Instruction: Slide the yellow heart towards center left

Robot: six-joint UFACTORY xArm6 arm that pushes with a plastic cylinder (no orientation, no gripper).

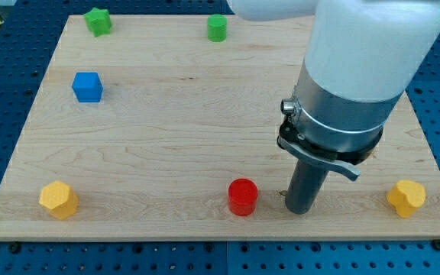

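My tip is the blunt lower end of a smooth, dark, cylindrical rod, and it rests on the surface in the lower right of the frame. This tool has no parts that open or close, and it touches no block. Above the rod sit a brushed-metal collar with a black clamp and then a glossy white arm housing. Just to the tip's left, apart from it, stands the red cylinder, matte and round-topped. The yellow heart lies well to the tip's right, near the lower right corner. The pale wooden surface shows fine grain. A yellow hexagonal block sits lower left, a blue cube upper left, and a green star-like block and green cylinder along the top.
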